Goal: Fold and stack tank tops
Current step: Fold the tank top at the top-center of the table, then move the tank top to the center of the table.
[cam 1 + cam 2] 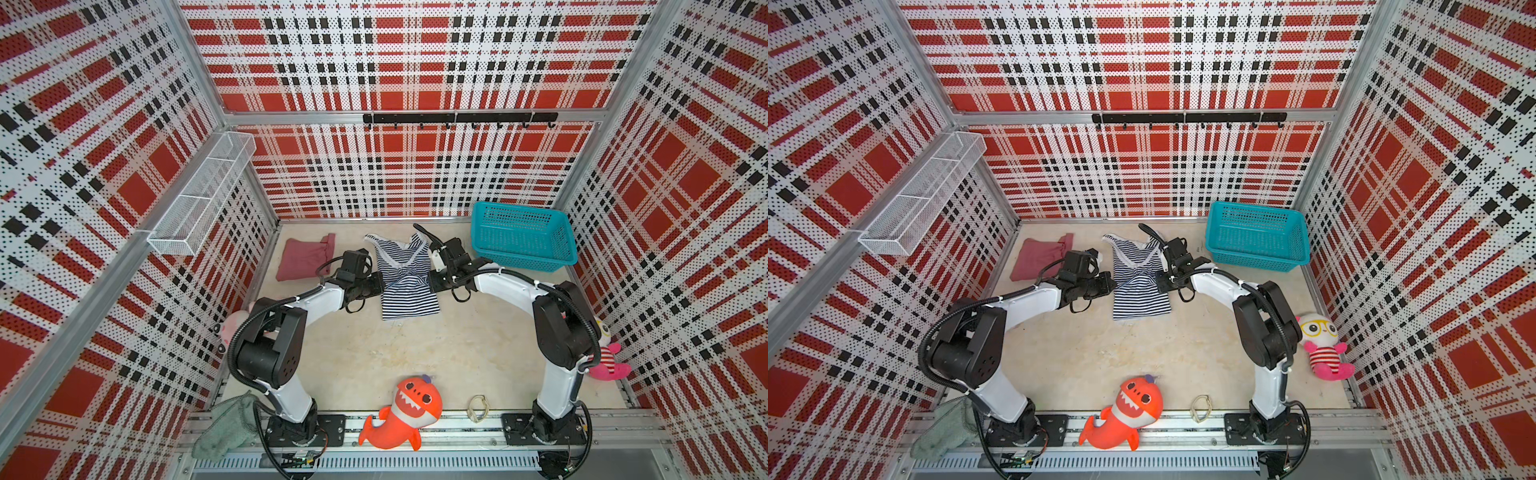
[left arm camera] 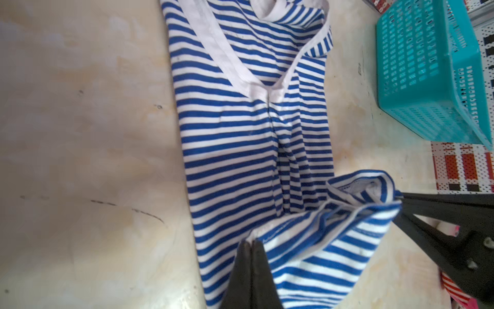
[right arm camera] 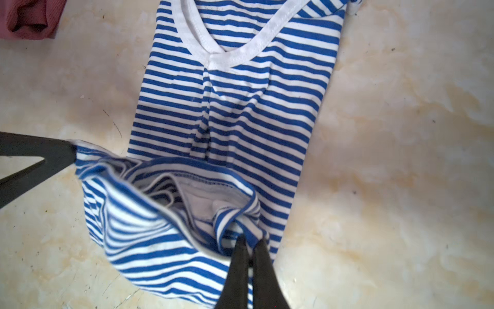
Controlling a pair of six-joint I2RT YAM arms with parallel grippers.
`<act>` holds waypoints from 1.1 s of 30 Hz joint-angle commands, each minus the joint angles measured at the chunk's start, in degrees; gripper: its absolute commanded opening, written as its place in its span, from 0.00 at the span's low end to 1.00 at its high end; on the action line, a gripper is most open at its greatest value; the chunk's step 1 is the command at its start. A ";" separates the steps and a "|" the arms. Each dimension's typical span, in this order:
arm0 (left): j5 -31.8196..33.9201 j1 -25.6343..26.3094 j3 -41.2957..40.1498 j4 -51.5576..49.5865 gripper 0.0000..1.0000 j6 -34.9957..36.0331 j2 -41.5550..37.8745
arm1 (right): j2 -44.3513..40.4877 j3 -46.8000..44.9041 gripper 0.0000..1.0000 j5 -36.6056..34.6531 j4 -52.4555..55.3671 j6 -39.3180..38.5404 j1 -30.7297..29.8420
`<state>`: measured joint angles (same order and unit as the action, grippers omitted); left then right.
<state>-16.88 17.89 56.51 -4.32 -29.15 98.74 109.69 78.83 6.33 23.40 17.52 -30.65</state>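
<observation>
The left end effector point(image 2: 252, 243) and right end effector point(image 3: 250, 240) are each clamped on a hem corner of the striped top point(image 1: 409, 291). They hold the hem raised over its body mid-counter point(image 1: 415, 357), likely to fold it in half. The rose top point(image 1: 303, 259) lies folded beside the left arm, probably the stack's base.
</observation>
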 commanded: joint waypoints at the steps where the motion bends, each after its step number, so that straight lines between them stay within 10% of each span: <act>1: 0.81 -1.68 2.65 1.24 0.00 2.43 2.13 | 2.78 3.33 0.00 1.20 -2.51 -2.78 0.76; 8: 0.12 -3.21 9.00 2.64 0.00 3.04 9.85 | 8.30 8.45 0.01 0.22 -5.73 -3.46 2.65; 11: -0.58 -3.26 13.20 2.44 0.00 3.74 13.91 | 10.13 10.29 0.20 -0.09 -6.62 -2.81 3.63; 17: -0.48 -6.55 18.35 1.93 0.46 3.81 12.92 | 8.17 10.74 0.44 -1.89 -7.39 -1.62 5.42; 25: 3.60 0.78 7.06 6.19 0.46 -0.04 3.34 | -0.96 -8.20 0.38 4.01 -17.23 5.92 5.32; 33: 3.07 5.52 4.41 11.95 0.46 -3.73 11.30 | 1.61 -15.56 0.36 10.77 -28.24 12.51 4.64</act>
<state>-14.26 23.49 61.91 5.17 -31.51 107.68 110.48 63.48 14.02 2.48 27.09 -25.45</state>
